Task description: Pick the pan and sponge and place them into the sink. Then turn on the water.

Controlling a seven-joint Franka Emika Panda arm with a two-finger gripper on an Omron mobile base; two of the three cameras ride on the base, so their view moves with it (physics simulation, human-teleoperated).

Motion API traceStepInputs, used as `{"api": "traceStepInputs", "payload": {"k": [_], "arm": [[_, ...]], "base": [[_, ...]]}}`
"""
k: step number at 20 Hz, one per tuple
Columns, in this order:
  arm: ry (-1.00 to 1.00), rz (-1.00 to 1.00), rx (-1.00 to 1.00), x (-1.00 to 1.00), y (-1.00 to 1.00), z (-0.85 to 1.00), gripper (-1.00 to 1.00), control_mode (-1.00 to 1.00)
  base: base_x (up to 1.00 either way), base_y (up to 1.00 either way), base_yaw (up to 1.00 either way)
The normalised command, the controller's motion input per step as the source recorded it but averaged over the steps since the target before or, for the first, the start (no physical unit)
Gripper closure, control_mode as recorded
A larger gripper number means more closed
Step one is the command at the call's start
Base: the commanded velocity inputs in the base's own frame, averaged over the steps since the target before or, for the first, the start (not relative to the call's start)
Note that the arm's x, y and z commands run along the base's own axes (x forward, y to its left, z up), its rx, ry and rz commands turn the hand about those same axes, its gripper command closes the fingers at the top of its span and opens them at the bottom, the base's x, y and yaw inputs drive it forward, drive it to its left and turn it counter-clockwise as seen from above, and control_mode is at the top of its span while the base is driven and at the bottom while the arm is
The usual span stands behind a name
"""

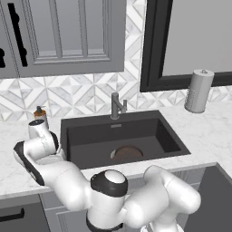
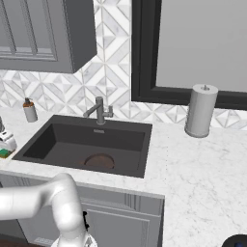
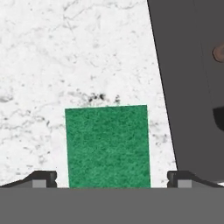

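Sponge (image 3: 107, 146) pickup looks like the step in hand: the pan (image 1: 127, 152) already lies at the bottom of the sink (image 1: 90, 136), while the green pad rests flat on the white marble table (image 3: 65, 57) just left of the basin. The gripper (image 3: 111, 179) hangs right above it with its jaws spread wide, one tip on each side of the pad and nothing held. Next, I judge, it must drop straight down, close on the sponge, then lift and carry it over the rim.
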Motion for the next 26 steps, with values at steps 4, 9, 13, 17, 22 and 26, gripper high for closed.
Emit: {"api": "traceStepInputs", "payload": {"k": [4, 9, 13, 17, 22, 26], "arm": [[0.00, 0.00, 0.00, 0.13, 0.00, -0.39, -1.00, -1.00], [0.00, 0.00, 0.00, 0.20, 0.20, -0.50, -1.00, -1.00], [0.00, 0.00, 0.00, 0.12, 0.19, -0.64, 1.00, -1.00], [0.00, 0.00, 0.00, 0.04, 0.07, -0.74, 1.00, -1.00], [0.00, 0.00, 0.00, -0.02, -0.06, -0.35, 1.00, -1.00], [-0.03, -0.02, 0.00, -0.09, -0.54, 0.04, 1.00, -1.00]], "base": [[0.00, 0.00, 0.00], [0.00, 0.00, 0.00], [0.00, 0.00, 0.00], [0.00, 0.00, 0.00], [0.00, 0.00, 0.00], [0.00, 0.00, 0.00]]}}
